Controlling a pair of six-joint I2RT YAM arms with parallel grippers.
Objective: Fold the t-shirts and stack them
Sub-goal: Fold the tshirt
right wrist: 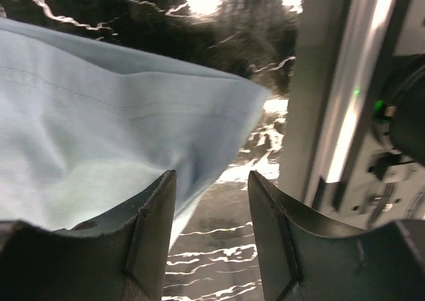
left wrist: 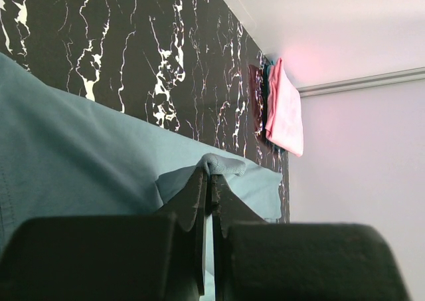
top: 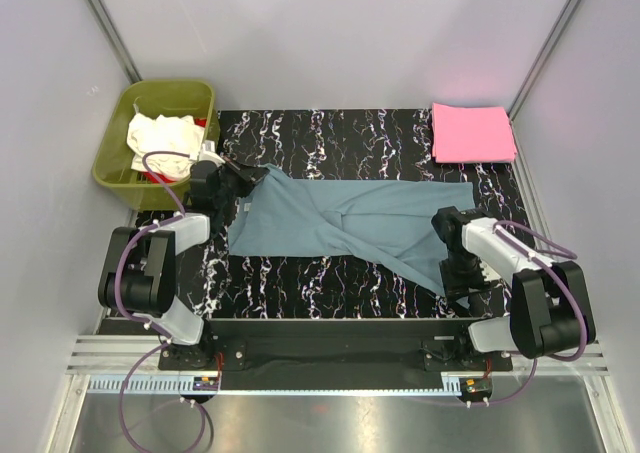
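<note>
blue-grey t-shirt [top: 340, 223] on black veined tabletop [top: 300, 278], seemingly glossy; pale walls [top: 330, 33]

The top view is bright and even, with only soft shadows on the bench [top: 300, 283]. At the far right corner of the bench the pink t-shirt [top: 472, 133] throws a rosy glow on the wall [top: 480, 73]. The left fingers [left wrist: 189, 211] are dark and blurred. In the right wrist view white glare burns on the bench, and the blue-grey t-shirt [right wrist: 99, 128] looks washed pale.
</note>
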